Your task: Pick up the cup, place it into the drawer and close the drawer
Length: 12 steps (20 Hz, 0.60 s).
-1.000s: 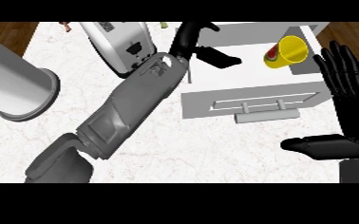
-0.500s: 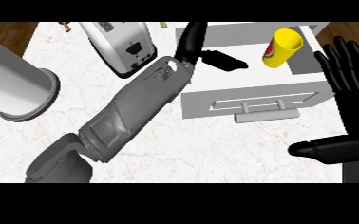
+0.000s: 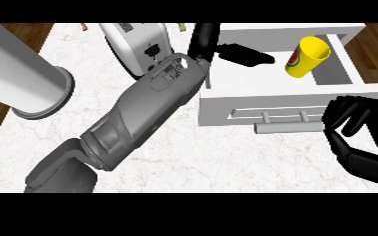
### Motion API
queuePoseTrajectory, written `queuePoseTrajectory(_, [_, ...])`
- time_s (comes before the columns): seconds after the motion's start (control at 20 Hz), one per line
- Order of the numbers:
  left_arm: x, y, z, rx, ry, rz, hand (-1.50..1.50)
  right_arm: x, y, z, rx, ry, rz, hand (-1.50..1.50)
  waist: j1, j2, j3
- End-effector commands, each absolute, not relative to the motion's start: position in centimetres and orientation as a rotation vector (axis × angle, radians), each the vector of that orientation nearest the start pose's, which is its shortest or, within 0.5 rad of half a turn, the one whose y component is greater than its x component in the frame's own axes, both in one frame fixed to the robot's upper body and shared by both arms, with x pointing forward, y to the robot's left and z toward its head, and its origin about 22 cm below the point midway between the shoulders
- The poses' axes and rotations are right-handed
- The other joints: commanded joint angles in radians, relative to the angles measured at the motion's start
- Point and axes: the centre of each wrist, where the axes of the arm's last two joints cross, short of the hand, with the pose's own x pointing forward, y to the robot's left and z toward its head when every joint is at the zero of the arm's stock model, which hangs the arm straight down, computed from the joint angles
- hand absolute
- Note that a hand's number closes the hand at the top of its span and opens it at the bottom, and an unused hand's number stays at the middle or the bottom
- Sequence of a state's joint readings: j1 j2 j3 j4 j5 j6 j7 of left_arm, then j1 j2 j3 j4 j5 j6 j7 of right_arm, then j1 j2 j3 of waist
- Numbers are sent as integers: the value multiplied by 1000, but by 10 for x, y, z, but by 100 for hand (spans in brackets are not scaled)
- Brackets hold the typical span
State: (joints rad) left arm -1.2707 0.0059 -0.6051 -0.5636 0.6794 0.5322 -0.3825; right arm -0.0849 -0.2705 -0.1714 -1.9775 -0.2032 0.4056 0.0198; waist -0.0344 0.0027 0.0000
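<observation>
My left hand [image 3: 221, 47] is reaching over the open drawer [image 3: 280, 102], fingers straight and spread, holding nothing. My right hand [image 3: 353, 130] is hovering just in front of the drawer's handle [image 3: 289, 126], fingers curled around nothing. The yellow cup [image 3: 306, 56] is standing tilted inside the drawer, apart from both hands. On the marble counter [image 3: 221, 160], a toaster [image 3: 136, 45] and a grey cylinder [image 3: 29, 80] are sitting left of my forearm.

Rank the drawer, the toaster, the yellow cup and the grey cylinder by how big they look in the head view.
1. Drawer
2. Grey cylinder, cut off by the edge and near the camera, so its place is unsure
3. Toaster, partly hidden by the forearm
4. Yellow cup
</observation>
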Motion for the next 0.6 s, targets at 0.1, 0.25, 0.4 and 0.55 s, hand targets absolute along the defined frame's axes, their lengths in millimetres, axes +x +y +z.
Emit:
queuePoseTrajectory(0.1, [424,35,160,-137,-1943,-175,-150,207,-295,141,55,-1918,662,150,30,-9,0])
queuePoseTrajectory(0.25, [422,42,172,-140,-1959,-142,-150,220,-291,144,-73,-1918,704,150,48,-10,0])
queuePoseTrajectory(0.4, [420,66,177,-144,-1946,-124,-150,223,-275,140,-137,-1877,723,150,61,-12,-1])
queuePoseTrajectory(0.55, [418,92,168,-128,-1941,-111,-150,217,-258,130,-193,-1850,740,150,52,-9,0])
